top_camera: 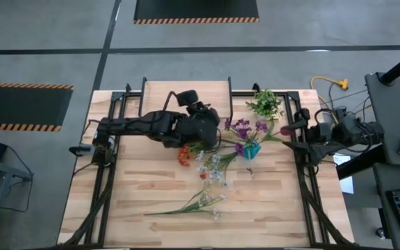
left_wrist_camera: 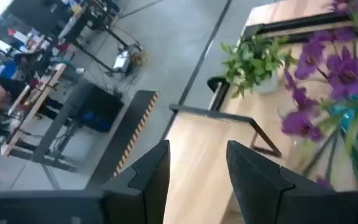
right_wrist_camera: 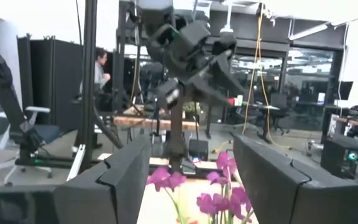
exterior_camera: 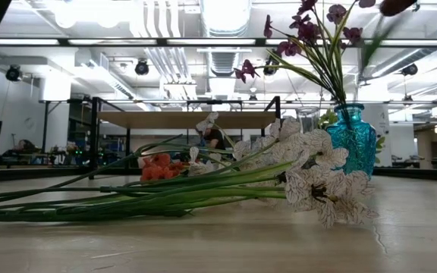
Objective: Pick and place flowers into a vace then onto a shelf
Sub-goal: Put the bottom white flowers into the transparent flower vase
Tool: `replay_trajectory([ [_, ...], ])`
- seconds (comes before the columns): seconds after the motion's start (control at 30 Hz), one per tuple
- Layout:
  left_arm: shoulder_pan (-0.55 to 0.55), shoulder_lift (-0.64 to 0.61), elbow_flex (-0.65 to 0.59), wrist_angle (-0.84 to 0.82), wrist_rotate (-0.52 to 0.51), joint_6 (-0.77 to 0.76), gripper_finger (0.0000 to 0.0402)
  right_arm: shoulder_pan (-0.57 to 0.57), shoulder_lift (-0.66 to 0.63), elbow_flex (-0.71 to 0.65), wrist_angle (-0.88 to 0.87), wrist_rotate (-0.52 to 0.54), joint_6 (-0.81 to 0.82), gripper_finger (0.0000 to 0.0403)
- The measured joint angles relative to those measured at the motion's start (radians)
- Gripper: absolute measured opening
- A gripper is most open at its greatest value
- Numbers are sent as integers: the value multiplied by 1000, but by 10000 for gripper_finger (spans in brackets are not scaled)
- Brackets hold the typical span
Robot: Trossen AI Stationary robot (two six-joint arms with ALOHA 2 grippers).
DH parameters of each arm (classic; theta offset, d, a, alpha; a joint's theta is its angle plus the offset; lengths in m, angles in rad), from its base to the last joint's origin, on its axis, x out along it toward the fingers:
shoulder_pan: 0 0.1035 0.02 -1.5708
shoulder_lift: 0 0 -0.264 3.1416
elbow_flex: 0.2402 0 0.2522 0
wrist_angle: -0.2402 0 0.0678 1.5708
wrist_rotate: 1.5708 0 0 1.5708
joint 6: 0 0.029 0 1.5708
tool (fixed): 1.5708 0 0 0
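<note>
Two arms: both are hanging above the back half of the table (top_camera: 151,187); the front half is lying open except for loose stems.
Left gripper (left_wrist_camera: 196,163): it is hovering over the middle of the table, just left of the vase (top_camera: 251,148); its fingers (left_wrist_camera: 151,171) are standing apart with bare wood showing between them, gripping nothing.
Right gripper (right_wrist_camera: 191,171): it is sitting at the right edge of the table, well apart from the vase and pointing toward it; its fingers (right_wrist_camera: 120,171) are standing apart with nothing between them.
Vase: blue glass, upright, standing right of centre near the back, holding purple flowers (top_camera: 244,128) that are leaning out to the left and back.
Loose flowers (top_camera: 210,167): orange and white blooms are lying flat just in front of the left gripper; one more bunch (top_camera: 189,205) is lying nearer the front edge, stems pointing left.
Potted plant (top_camera: 265,103): it is standing at the back edge, behind the vase.
Shelf (exterior_camera: 188,119): it is standing along the back edge, behind the left arm, its board bare.
</note>
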Motion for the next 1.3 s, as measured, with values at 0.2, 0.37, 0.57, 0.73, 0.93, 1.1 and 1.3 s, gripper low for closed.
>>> replay_trajectory([
  [0.2, -11, -96, -6, -377, -121, -377, 143, 0, -1, -20, 18, 0, -4, 224],
  [0.37, -63, -225, -168, -364, -212, -415, 143, 0, 3, -21, 21, 3, -4, 224],
  [0.57, -115, -564, -666, -258, -306, -677, 143, 0, -1, -11, 23, 5, -1, 224],
  [0.73, -205, -806, -1052, 209, -277, -452, 143, 0, 1, -2, 23, 7, -4, 224],
  [0.93, -141, -1045, -1496, 1003, 21, 44, 143, -1, 2, -1, 23, 15, 0, 224],
  [1.1, 22, -1181, -1748, 1367, 450, 144, 143, -1, 2, -1, 23, 15, 9, 224],
  [1.3, 163, -1172, -1907, 1421, 577, 72, 143, -1, 17, -1, 21, 15, 19, 224],
])
